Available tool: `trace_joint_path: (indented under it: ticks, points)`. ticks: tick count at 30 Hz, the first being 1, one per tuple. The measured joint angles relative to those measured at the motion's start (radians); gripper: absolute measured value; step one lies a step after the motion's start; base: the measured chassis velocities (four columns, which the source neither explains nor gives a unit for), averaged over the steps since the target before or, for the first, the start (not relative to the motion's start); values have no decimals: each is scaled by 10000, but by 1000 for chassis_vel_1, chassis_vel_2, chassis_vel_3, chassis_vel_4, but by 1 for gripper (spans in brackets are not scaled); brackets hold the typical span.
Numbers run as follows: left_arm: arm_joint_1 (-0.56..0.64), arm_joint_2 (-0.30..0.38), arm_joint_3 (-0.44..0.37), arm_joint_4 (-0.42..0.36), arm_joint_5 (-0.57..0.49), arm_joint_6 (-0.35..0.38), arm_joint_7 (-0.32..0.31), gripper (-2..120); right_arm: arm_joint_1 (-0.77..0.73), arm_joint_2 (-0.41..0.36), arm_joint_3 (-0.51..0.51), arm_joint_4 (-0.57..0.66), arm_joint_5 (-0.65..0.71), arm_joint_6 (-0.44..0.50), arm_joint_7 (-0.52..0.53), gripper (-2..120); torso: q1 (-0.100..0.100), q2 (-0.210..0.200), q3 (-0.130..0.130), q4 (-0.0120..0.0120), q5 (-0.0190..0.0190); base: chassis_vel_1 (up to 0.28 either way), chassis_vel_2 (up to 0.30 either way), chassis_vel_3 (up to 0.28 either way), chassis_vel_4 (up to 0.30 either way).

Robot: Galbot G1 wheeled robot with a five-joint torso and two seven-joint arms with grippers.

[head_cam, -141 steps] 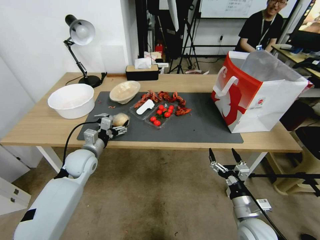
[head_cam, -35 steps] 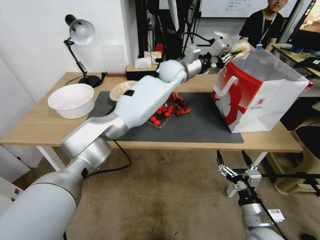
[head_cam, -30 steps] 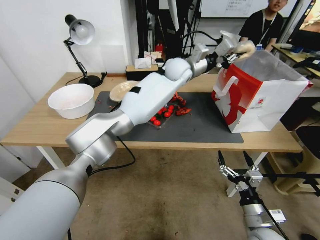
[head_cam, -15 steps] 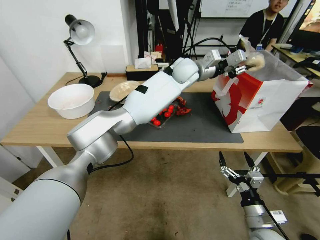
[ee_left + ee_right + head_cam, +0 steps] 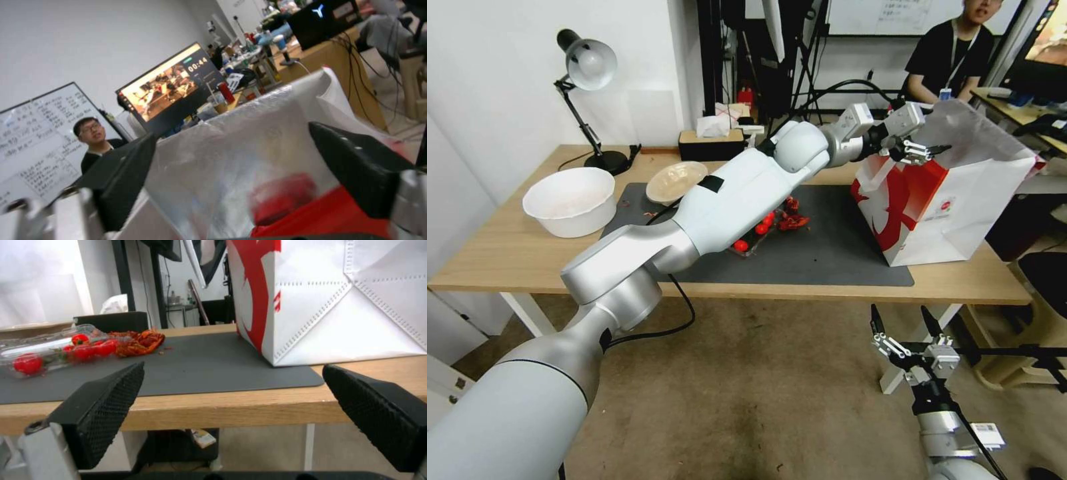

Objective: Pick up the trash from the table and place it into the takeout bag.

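Red-fronted paper bag upright at the right end of the counter, partly on the grey mat, mouth up so drops go straight in.

Left claw at full reach, level with the bag's top edge, pointing into the mouth. Spread wide, nothing between the fingers; same in the wrist view, just the bag's silvery lining and a red blur lower down. Can't tell what that blur is. Height looks chosen to clear the rim and handles.

Right claw parked low in front of the counter, just above its top, wide open and empty. Out of the left arm's path, facing the bag's white side.

Still on the mat:
- beige bowl at the far left corner, tilted
- clear tray of tomatoes, mostly hidden behind the left arm from the head
- red scraps just beside the tray

White bowl off the mat, on bare wood to the left.

Judging by that: this drop looks finished, several items left to collect.
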Motion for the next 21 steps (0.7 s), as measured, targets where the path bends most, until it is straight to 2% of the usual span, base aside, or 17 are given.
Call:
trace_joint_path:
  ticks: [1, 2, 4, 10, 13, 15, 16, 17, 18, 19, 20, 21]
  points:
    - [0, 0, 0, 0, 0, 0, 0, 89, 0, 0, 0, 0, 0, 0, 0, 100, 0, 0, 0, 0, 0, 0, 0, 0, 0]
    - [30, 44, -24, -129, -175, 167, -140, 95, -2, 4, -1, 0, 1, 1, -1, 100, 0, 0, 0, -1, 0, 0, 0, 0, 0]
    - [124, 225, -113, -564, -695, 618, -660, 99, -16, 7, -1, 5, 1, 2, -4, 100, 0, 1, -1, -1, 0, 0, 0, 0, 0]
    - [203, 345, -211, -765, -883, 781, -880, 100, -26, 7, -1, 17, 3, 4, -4, 100, -2, 1, -1, 1, -1, 0, 0, 0, 0]
    - [454, 679, -563, -1170, -969, 985, -1212, 100, -44, 7, 0, 28, 6, 8, -4, 100, -2, 1, -1, 1, -1, 0, 0, 0, 0]
    - [758, 965, -901, -1619, -1008, 1394, -1794, 100, -50, 7, -1, 28, 7, 10, -1, 100, -2, 0, 0, 1, -1, 0, 0, 0, 0]
    - [758, 965, -901, -1619, -1008, 1394, -1794, 100, -50, 7, -1, 28, 7, 10, -1, 100, -2, 0, 0, 1, -1, 0, 0, 0, 0]
    - [988, 1160, -1108, -2029, -1003, 1909, -2533, 100, -49, 7, 0, 11, -19, 10, 16, 100, -1, 0, -1, 1, -3, 0, 0, 0, 0]
    - [1328, 1448, -1299, -2670, -1109, 2866, -4240, 100, -37, 2, -1, -44, -67, 2, 52, 100, -2, 0, -1, 1, -2, 0, 0, 0, 0]
    - [1328, 1448, -1299, -2670, -1109, 2866, -4240, 100, -37, 2, -1, -44, -67, 2, 52, 100, -2, 0, -1, 1, -2, 0, 0, 0, 0]
    - [1592, 1693, -1450, -3324, -1594, 3736, -5850, 100, -15, -13, -21, -82, -97, -24, 76, 100, -1, 0, 0, 4, -4, 0, 0, 0, 0]
    - [1766, 1831, -1525, -3712, -1895, 4131, -6817, 100, 8, -22, -40, -87, -113, -43, 87, 100, -1, 0, -1, 4, -3, 0, 0, 0, 0]
